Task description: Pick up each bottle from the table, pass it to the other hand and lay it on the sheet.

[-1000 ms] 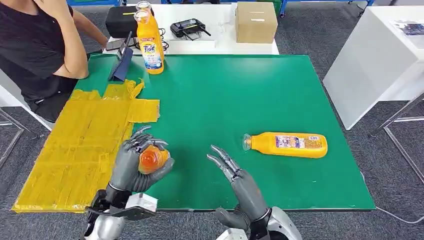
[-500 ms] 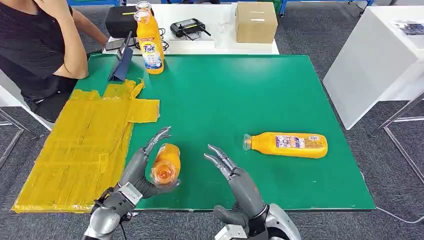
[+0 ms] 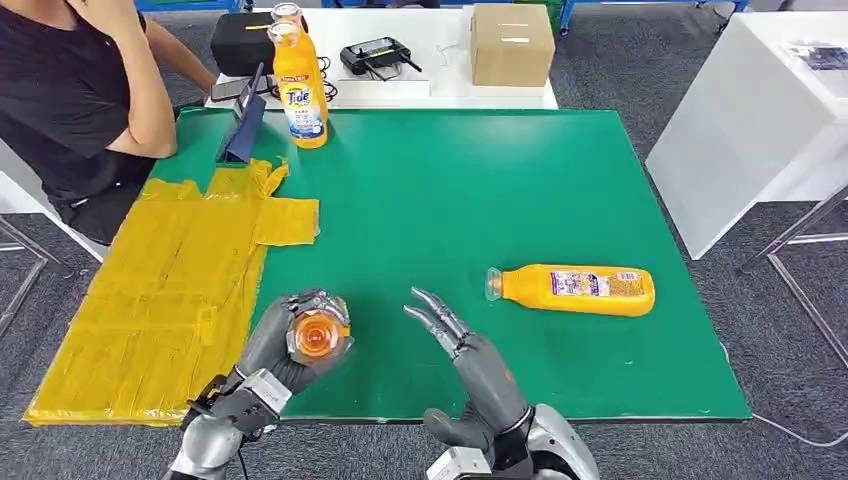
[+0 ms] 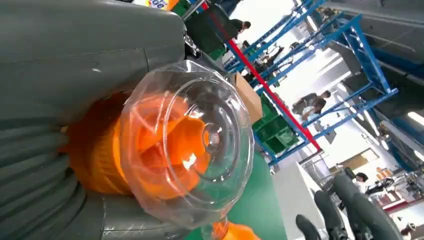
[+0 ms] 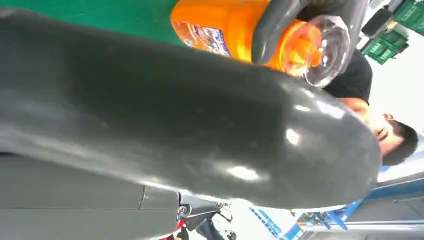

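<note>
My left hand point(image 3: 278, 347) grips an orange bottle point(image 3: 316, 335) near the table's front edge, clear cap end turned toward the camera. Up close in the left wrist view the same bottle point(image 4: 170, 145) sits wrapped by the hand point(image 4: 55, 125). My right hand point(image 3: 455, 338) is open beside it, fingers spread, a little to the bottle's right and apart from it. In the right wrist view the held bottle point(image 5: 250, 35) lies beyond a thick grey thumb point(image 5: 175, 125). A second orange bottle point(image 3: 572, 288) lies on its side on the green table point(image 3: 450, 190). A third bottle point(image 3: 300, 90) stands upright at the back left. The yellow sheet point(image 3: 170, 290) covers the table's left side.
A person in a black shirt point(image 3: 70, 90) sits at the table's left rear corner. A dark tablet stand point(image 3: 243, 130) leans by the standing bottle. Behind the green table a white table carries a cardboard box point(image 3: 512, 43), a black case point(image 3: 243, 42) and a controller point(image 3: 376, 55).
My left hand has turned the bottle and closed its fingers around it, bringing the cap end to face upward toward the camera. The right hand has edged slightly left.
</note>
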`<action>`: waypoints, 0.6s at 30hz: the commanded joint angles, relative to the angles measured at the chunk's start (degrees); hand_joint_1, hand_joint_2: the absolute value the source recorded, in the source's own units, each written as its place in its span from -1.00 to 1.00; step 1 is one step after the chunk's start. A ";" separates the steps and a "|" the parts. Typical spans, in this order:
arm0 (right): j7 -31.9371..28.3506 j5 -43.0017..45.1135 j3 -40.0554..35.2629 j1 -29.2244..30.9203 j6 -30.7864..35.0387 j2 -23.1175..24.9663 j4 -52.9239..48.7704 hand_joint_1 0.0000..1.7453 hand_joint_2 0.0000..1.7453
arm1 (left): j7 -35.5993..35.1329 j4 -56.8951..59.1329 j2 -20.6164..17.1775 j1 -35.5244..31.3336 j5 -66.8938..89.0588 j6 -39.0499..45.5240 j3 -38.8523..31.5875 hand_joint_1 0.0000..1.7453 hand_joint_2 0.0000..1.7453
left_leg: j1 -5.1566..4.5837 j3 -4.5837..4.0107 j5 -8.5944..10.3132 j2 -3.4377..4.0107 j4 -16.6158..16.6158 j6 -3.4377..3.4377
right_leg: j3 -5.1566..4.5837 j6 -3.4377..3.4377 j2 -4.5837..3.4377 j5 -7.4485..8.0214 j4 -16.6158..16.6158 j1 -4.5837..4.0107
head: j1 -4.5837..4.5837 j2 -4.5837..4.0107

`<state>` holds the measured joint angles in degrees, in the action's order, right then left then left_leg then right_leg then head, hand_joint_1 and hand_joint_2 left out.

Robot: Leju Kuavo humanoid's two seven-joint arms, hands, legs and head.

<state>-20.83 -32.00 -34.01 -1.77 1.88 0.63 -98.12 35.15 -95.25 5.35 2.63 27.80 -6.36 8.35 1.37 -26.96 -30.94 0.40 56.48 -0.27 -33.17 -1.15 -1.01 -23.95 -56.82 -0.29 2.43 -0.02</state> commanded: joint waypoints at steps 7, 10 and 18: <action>0.35 -1.26 -0.06 -0.09 0.00 0.17 1.32 -1.00 -1.00 | 0.14 -4.45 3.93 -0.92 5.57 8.51 -2.31 1.00 1.00 | -0.04 0.07 -0.01 -0.11 -0.06 0.10 | 0.09 -0.05 0.15 -0.04 0.05 0.03 | 0.00 0.00; 0.36 -1.29 -0.05 -0.11 0.03 0.18 1.27 -1.00 -1.00 | 0.05 -4.80 3.88 -0.68 6.35 9.44 -2.21 1.00 1.00 | -0.06 0.14 0.00 -0.08 -0.13 0.09 | 0.12 -0.04 0.12 -0.03 0.08 0.05 | 0.00 0.00; 0.81 1.26 -1.67 2.51 -0.10 -2.06 2.05 -1.00 -1.00 | -15.02 -5.06 -0.03 -0.17 62.20 46.36 2.16 1.00 1.00 | -0.08 0.16 0.03 0.04 -0.15 0.07 | 0.09 -0.03 -0.01 0.02 0.09 0.06 | 0.00 0.00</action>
<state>-20.15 -32.55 -34.10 -2.55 1.97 1.12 -98.14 26.43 -101.22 9.57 3.52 70.79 35.27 9.07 1.36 -26.96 -30.94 0.41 56.49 -0.26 -33.16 -1.15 -1.01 -23.95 -56.82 -0.28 2.43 -0.02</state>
